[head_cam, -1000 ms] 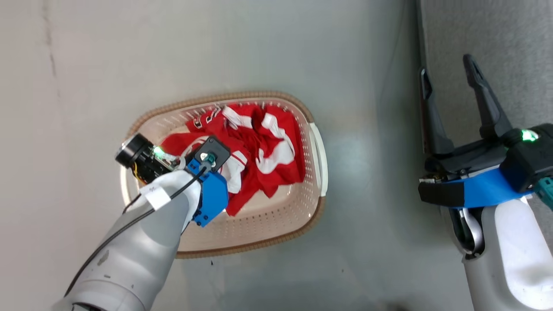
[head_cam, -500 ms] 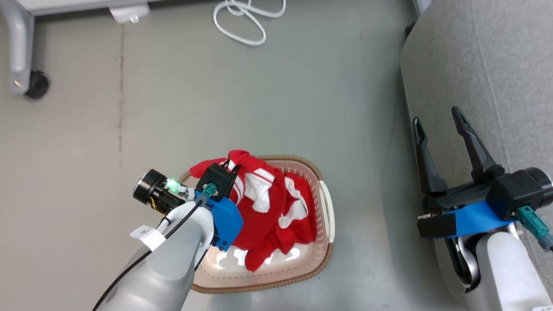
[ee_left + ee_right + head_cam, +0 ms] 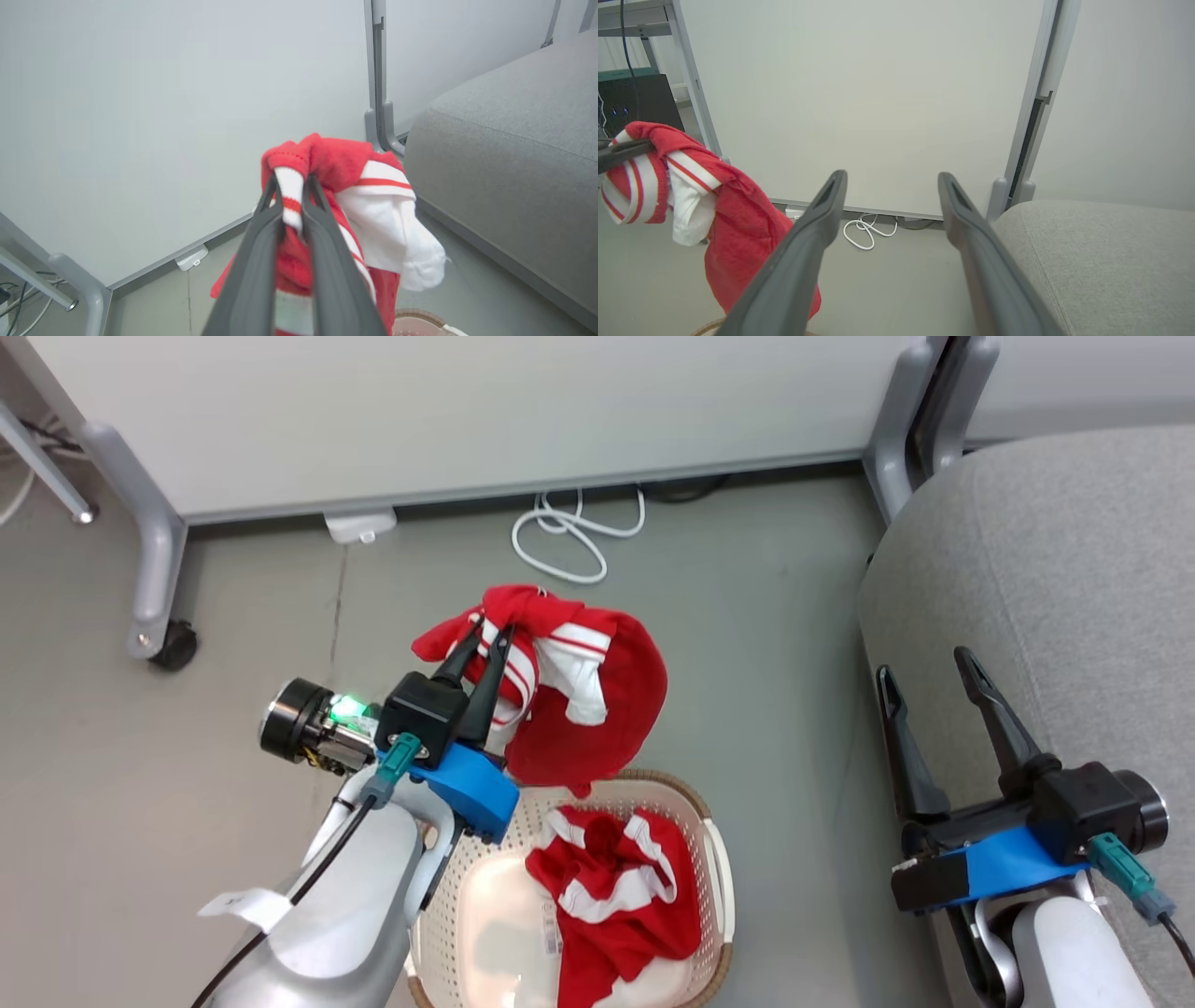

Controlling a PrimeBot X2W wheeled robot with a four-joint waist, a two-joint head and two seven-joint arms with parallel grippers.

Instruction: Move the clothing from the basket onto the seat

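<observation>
My left gripper (image 3: 492,640) (image 3: 290,182) is shut on a fold of a red garment with white stripes (image 3: 579,709) (image 3: 373,196) (image 3: 733,205), which hangs in the air above the far end of the basket (image 3: 714,868). A second red and white garment (image 3: 616,887) lies inside that cream basket, at the bottom of the head view. The grey seat (image 3: 1055,579) (image 3: 509,140) (image 3: 1101,261) fills the right side. In front of its near edge my right gripper (image 3: 924,672) (image 3: 892,179) stands open and holds nothing.
A white panel on grey wheeled legs (image 3: 159,560) runs along the back, with a second leg (image 3: 896,439) by the seat's corner. A coiled white cable (image 3: 565,537) lies on the grey floor beneath it. Open floor separates basket and seat.
The left gripper has lifted one red garment up out of the basket; the other stayed inside. The head camera has tilted up, bringing the panel and more of the seat into view.
</observation>
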